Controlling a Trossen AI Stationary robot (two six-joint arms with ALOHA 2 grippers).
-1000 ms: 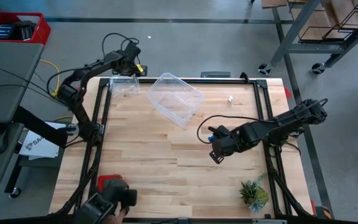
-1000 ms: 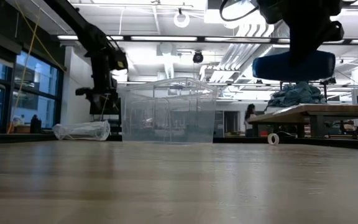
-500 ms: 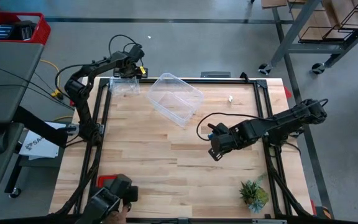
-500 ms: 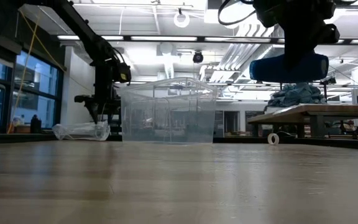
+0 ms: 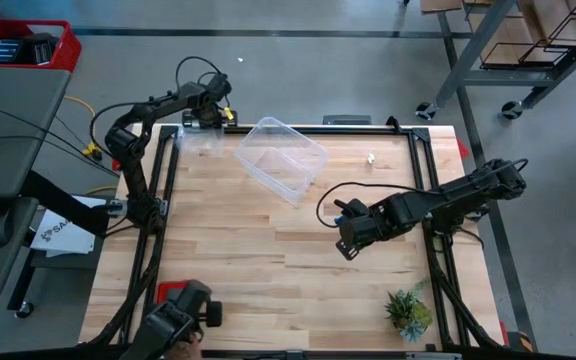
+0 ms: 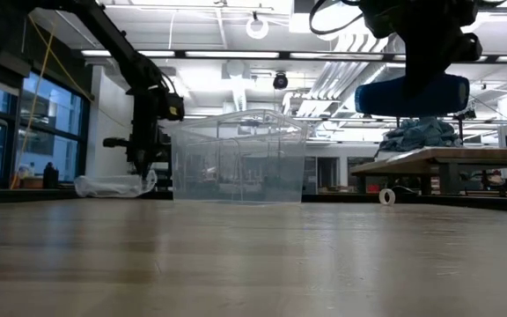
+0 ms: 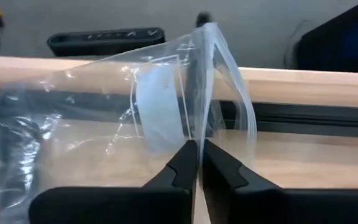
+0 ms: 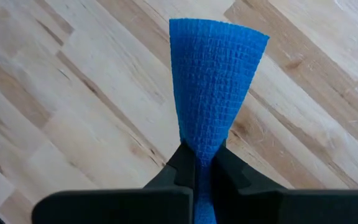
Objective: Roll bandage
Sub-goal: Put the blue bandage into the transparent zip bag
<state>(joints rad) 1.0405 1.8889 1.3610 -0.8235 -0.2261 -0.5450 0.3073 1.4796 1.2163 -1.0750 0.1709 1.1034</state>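
The bandage is a bright blue roll of woven fabric. It hangs above the table's middle right, and my right gripper is shut on it. In the low view the bandage lies level under my right gripper, well above the tabletop. At the far left corner my left gripper is shut on a clear plastic bag, which lies on the table's far left edge. My left gripper pinches an upstanding fold of the clear bag's film between its two fingertips, coming from above. The rest of the bag stays slack on the table's edge. My right gripper pinches the bandage's squeezed-flat end between its two fingers. The roll widens out beyond the fingertips and is lifted clear of the table.
A clear plastic tub stands on the table at the far middle, next to the bag. Near the far right lies a small white thing. A small plant stands at the near right corner. A red and black device sits at the near left edge.
My left gripper has come down at the far left corner onto the clear bag and taken hold of its film. My right gripper has kept the bandage in the air at about the same place.
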